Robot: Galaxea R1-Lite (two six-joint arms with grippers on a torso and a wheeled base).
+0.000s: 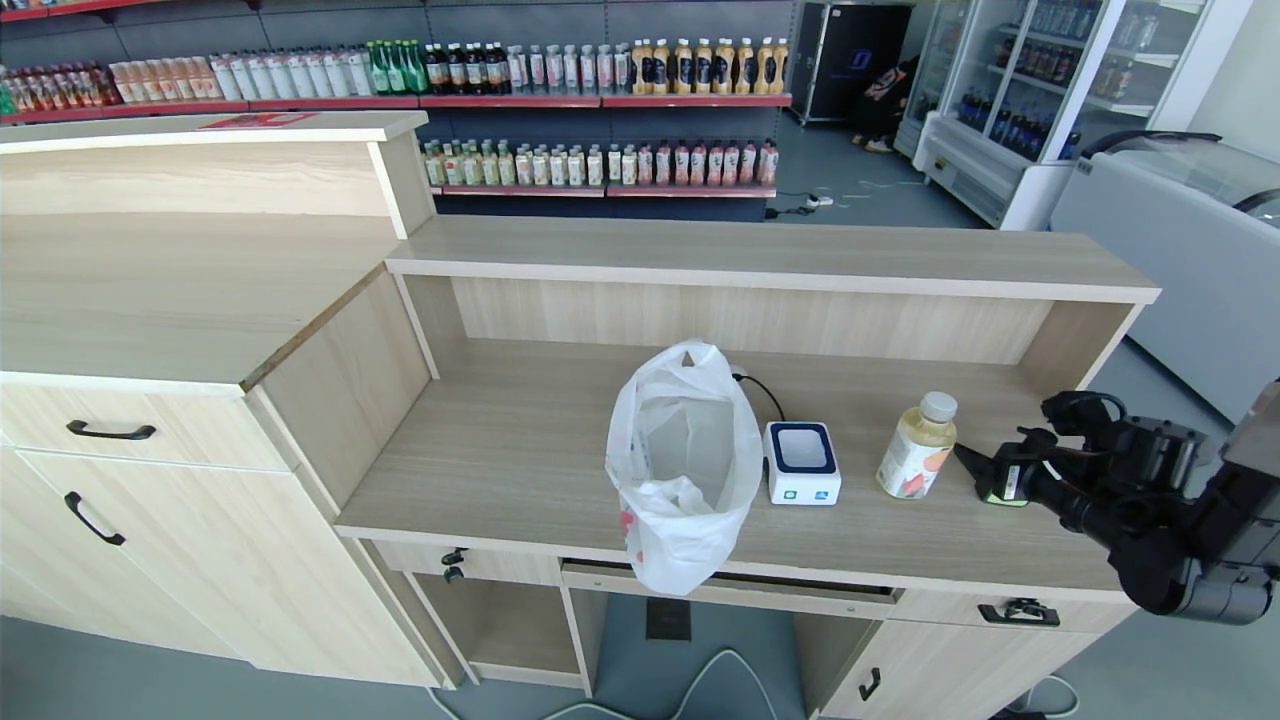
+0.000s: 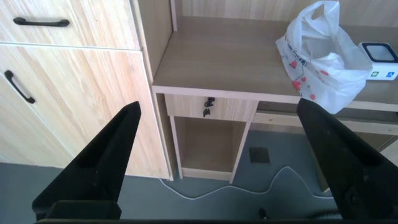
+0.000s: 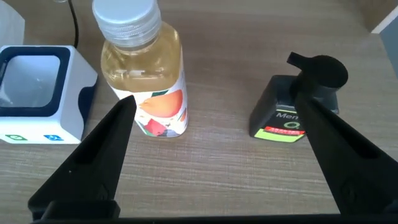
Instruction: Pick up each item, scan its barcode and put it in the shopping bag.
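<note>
Two items sat on the counter [image 1: 520, 450], right of the floppy plastic bag [image 1: 683, 470] and the scanner [image 1: 801, 462]: an upright juice bottle [image 1: 917, 447] and a smaller black container [image 3: 292, 112]. The bottle looked full, so probably heavyish, stiff and a bit slick; I'd grab it around the labelled middle. The right gripper [image 3: 214, 124] faced it with fingers spread wide and empty, and the left gripper [image 2: 217, 106] was just as wide.
</note>
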